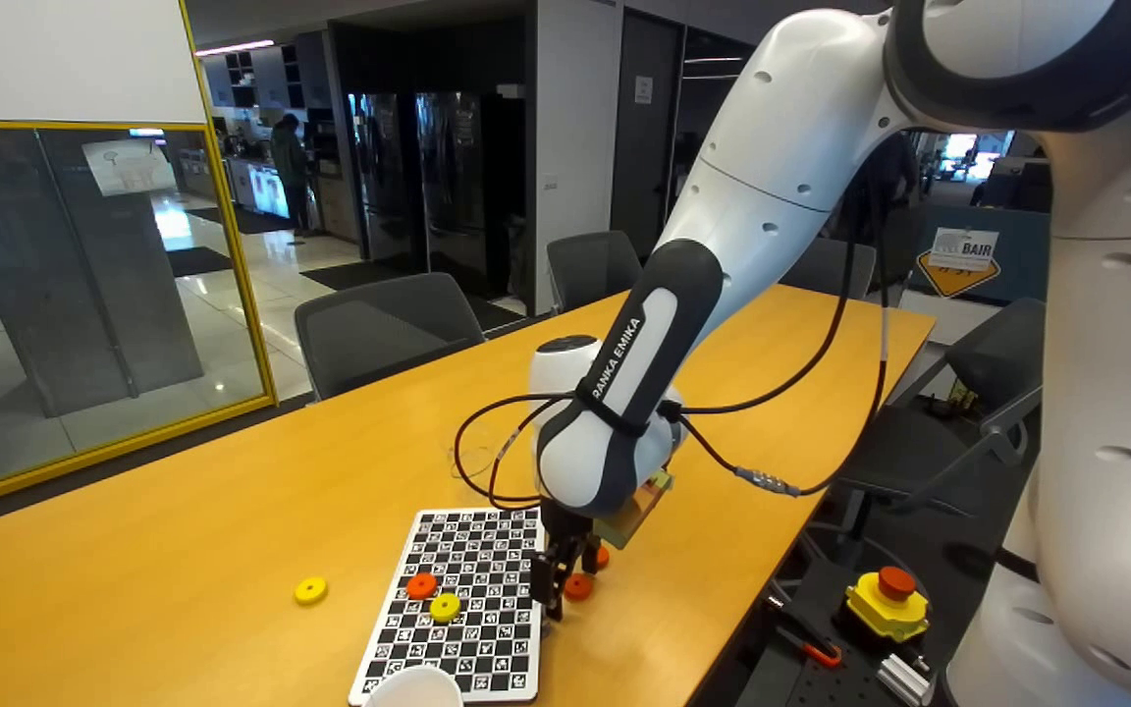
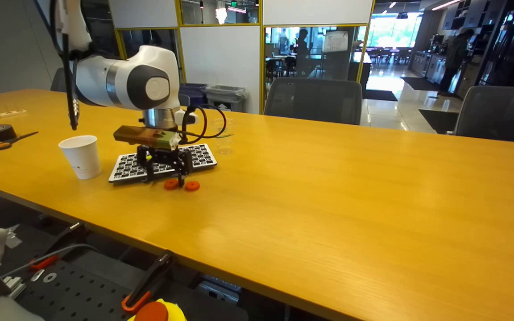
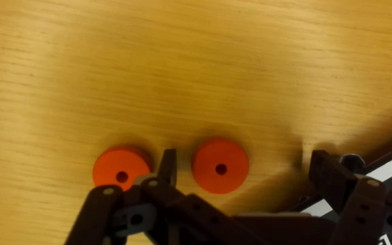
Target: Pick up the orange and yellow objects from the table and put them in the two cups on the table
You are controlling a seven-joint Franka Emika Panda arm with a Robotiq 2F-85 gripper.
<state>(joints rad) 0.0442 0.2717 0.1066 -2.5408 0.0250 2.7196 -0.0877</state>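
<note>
Two discs [image 1: 416,592] on the mat [image 1: 492,633]

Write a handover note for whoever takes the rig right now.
Gripper: jaws open, either side of one orange disc, not gripping it. A second orange disc lies just outside them.
Elsewhere: a third orange disc and a yellow disc on the mat; another yellow disc on the table.
Cups: the white cup and clear cup stand off opposite ends of the mat.
Done: no disc shows in the clear cup; what the white cup holds is not visible.
Left: these five discs to go into the cups, probably the one between the jaws first.
</note>
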